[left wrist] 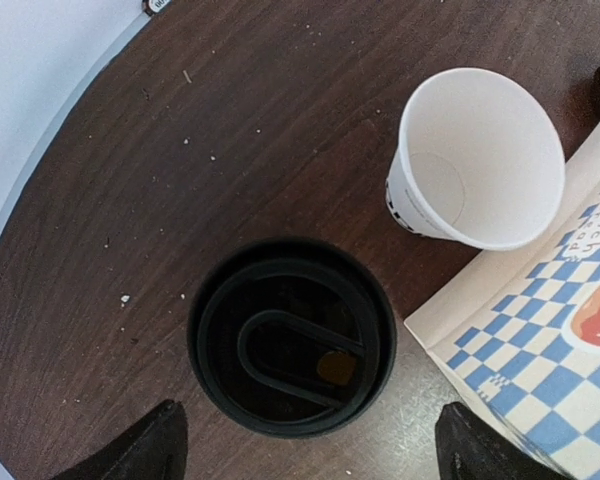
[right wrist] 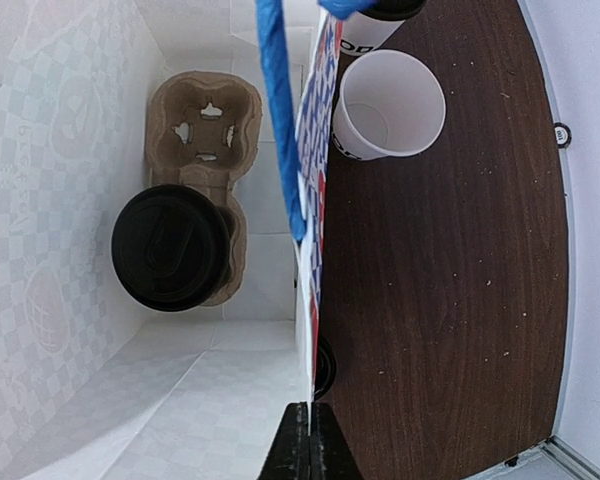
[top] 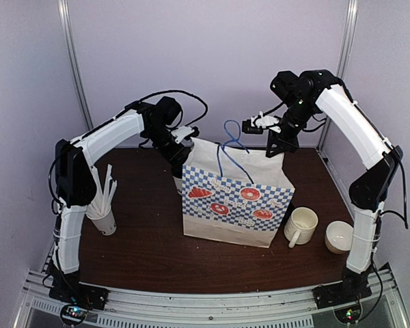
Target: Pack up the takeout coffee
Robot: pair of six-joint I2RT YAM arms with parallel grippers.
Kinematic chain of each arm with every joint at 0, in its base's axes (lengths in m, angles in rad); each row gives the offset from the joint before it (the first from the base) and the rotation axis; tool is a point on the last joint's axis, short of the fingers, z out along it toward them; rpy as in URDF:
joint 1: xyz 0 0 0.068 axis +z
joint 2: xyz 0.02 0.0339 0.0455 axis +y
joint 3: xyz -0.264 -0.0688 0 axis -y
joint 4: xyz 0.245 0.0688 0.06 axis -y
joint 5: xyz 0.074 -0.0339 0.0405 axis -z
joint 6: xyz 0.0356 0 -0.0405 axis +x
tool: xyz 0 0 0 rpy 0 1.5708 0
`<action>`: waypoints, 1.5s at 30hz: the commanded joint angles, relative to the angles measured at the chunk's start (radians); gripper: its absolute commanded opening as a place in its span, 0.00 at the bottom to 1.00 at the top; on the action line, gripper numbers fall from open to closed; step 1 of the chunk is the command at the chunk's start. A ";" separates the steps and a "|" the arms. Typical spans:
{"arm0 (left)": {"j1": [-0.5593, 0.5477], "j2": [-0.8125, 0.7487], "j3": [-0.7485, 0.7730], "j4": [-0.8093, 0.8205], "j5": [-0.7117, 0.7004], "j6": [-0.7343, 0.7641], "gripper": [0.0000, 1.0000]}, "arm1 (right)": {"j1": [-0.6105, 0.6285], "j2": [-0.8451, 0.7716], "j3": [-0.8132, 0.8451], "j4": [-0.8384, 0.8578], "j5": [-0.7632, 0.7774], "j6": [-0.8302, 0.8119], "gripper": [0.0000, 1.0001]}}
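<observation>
While upright, tapered paper cup (left wrist: 477,160); round black lid (left wrist: 292,335)

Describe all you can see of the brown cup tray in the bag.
The cup tray looks like brown moulded pulp with rounded pockets. It lies flat on the floor of the paper bag. The pockets at one end are empty and show cut tabs. A cup with a black lid stands in another pocket.
</observation>
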 commanded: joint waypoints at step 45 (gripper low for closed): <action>-0.006 0.135 0.088 0.039 -0.058 -0.006 0.70 | 0.010 0.032 -0.016 -0.100 -0.067 0.009 0.04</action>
